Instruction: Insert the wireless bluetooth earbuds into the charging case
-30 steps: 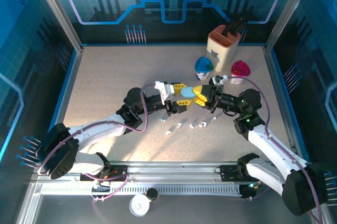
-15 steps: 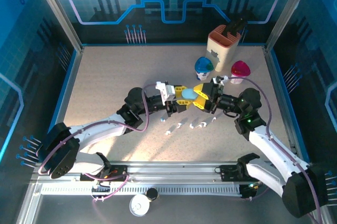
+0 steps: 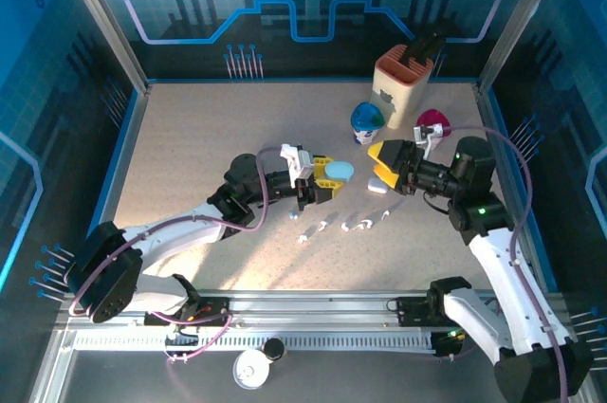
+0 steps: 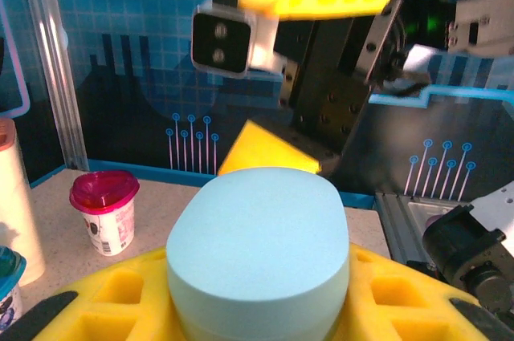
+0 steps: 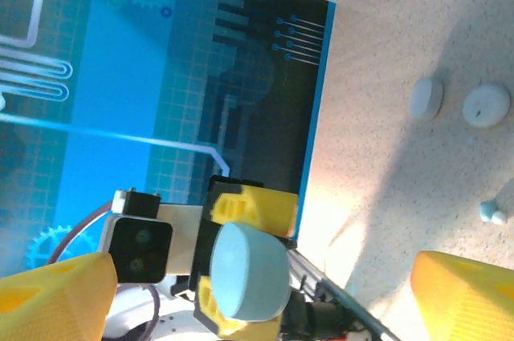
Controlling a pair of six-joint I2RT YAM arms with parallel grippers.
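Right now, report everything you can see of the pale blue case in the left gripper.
The pale blue case is a smooth, matte, plastic-looking pebble, oval, with a flat broad face and rounded edges. It looks closed, with no gap showing. The left gripper clamps it between yellow fingers, part of it sticking out past them, over the middle of the table. The open right gripper stands apart from it.

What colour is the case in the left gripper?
The case is pale blue, clearest in the left wrist view.
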